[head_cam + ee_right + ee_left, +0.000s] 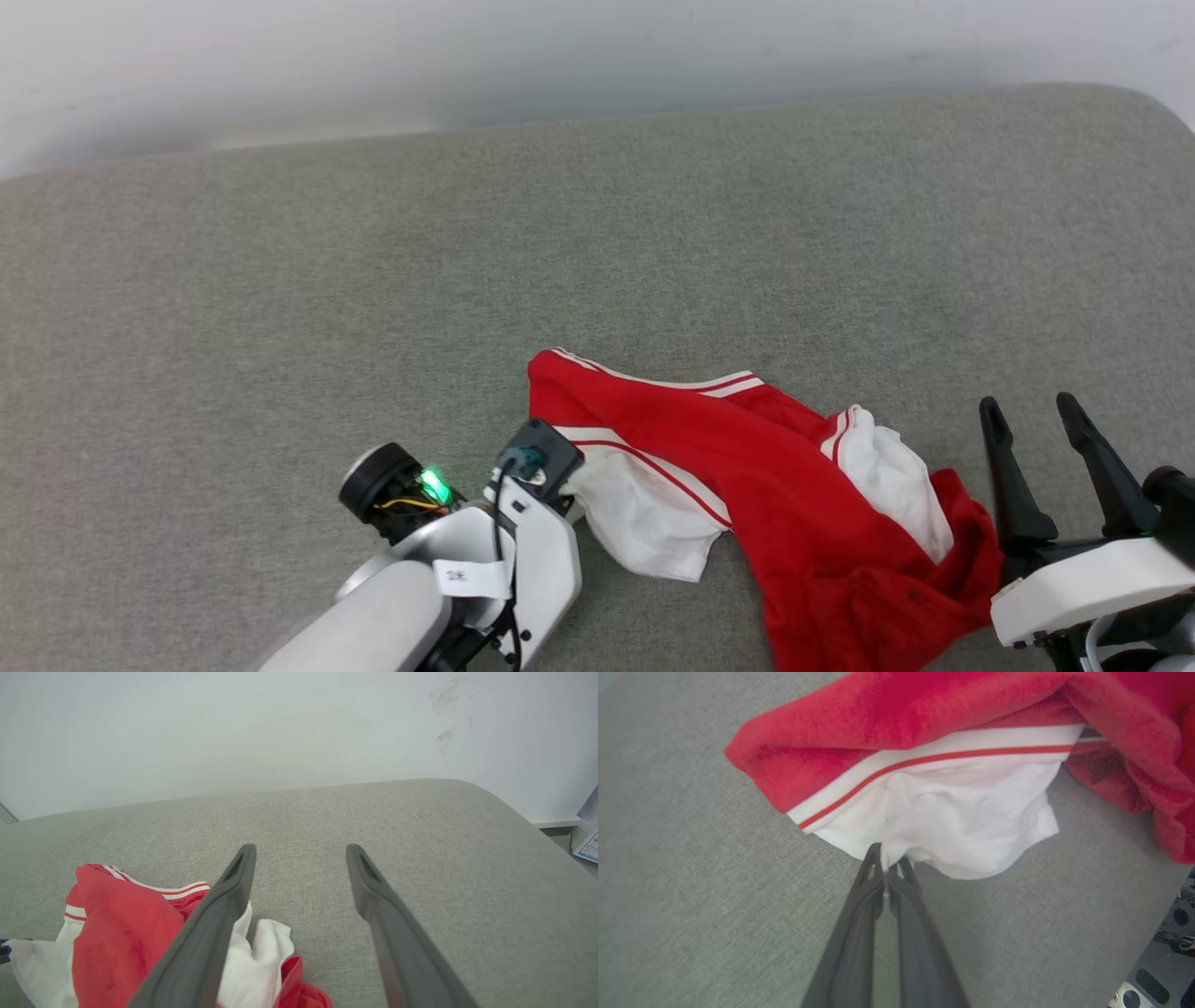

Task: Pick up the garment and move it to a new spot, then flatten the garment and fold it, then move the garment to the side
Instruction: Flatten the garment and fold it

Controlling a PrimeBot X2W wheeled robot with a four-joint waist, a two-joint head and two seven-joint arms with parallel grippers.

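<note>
Pinching garment (896, 714) sleeve edge, left end effector (889, 861); wide cushion (373, 280) beyond.

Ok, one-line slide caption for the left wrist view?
Left end effector shut on the garment by its white sleeve, on the grey cushion.

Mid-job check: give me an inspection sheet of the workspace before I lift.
Surface: grey fabric pad, flat.
Job's things: garment crumpled at the near edge, red with white sleeves.
Clutter: nothing seen.
Grippers: left gripper shut on the white sleeve at its hem; right gripper open beside the garment.
Cables: black cable looped at the left wrist.
Surroundings: white wall behind, scuffed.
</note>
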